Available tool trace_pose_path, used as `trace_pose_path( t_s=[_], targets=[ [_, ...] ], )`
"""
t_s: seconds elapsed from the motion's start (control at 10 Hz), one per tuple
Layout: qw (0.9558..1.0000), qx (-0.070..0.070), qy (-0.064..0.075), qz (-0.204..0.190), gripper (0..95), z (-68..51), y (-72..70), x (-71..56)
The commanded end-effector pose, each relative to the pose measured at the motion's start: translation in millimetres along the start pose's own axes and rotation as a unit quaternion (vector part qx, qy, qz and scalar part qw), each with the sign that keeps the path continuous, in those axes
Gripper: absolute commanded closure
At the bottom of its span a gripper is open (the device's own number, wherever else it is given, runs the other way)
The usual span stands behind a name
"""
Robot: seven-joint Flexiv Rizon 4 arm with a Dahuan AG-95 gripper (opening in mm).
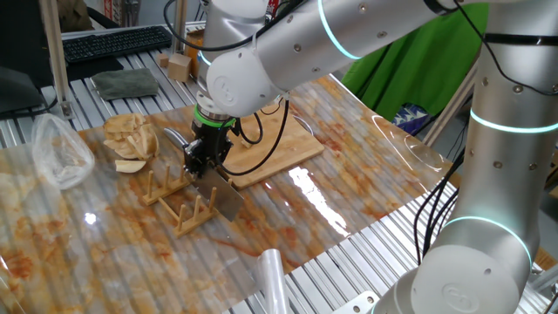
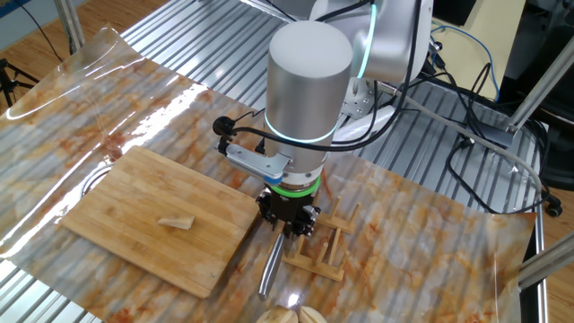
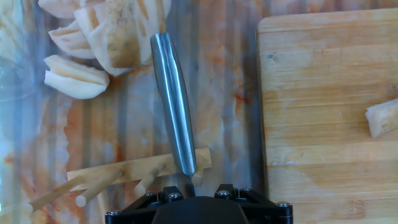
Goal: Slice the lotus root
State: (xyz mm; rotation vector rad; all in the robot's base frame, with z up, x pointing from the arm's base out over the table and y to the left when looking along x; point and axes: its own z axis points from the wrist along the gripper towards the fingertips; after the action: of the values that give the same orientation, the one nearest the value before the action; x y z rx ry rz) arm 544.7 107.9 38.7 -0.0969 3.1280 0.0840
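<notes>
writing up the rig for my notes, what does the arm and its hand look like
The arm is made of smooth silver-grey cylindrical links with glowing cyan rings at the joints. A bright green ring sits at the wrist above the black hand. Black cables loop along the wrist, and a small grey bracket is bolted to its side.

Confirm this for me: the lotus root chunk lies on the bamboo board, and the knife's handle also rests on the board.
Half right. The lotus root chunk does lie on the bamboo board. The knife's handle does not: it sticks out from the gripper, beside the board, as the hand view shows.
</notes>
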Motion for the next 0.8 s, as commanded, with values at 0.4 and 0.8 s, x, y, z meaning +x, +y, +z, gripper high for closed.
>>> trace_pose_path(
  t_s=[0.4, 0.8],
  targets=[
    [1.0000, -0.001, 0.000, -0.003, 57.0, 3.1, 0.7, 1.9],
    [1.0000, -0.001, 0.000, -0.002, 57.0, 6.8, 2.1, 1.2]
  ],
)
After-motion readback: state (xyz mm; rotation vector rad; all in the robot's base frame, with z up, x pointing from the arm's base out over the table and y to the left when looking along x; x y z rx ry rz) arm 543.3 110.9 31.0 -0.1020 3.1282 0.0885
